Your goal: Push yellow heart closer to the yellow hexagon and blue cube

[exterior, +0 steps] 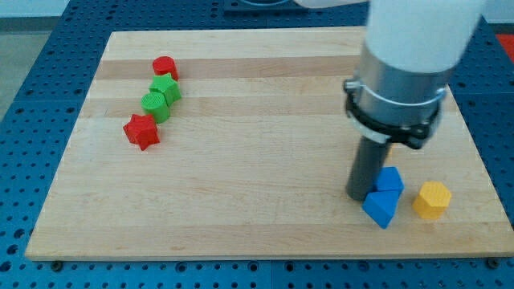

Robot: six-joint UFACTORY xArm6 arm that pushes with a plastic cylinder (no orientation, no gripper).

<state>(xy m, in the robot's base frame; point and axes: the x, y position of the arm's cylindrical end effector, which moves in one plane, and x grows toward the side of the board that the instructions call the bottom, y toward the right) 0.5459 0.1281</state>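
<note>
My tip [359,195] rests on the board at the view's lower right. It touches or nearly touches the left side of two blue blocks. The upper one is a blue cube [391,180]; the lower blue block [380,209] looks wedge-like. The yellow hexagon [432,200] lies just right of them, a small gap away. Only a sliver of the yellow heart shows behind the arm, above the blue cube; the arm's wide grey and white body [401,72] covers part of the board at the upper right, and I cannot tell what else lies behind it.
At the view's upper left a red cylinder [165,67], two green blocks [166,88] [155,104] and a red star [141,131] form a slanted line. The wooden board [241,193] sits on a blue perforated table.
</note>
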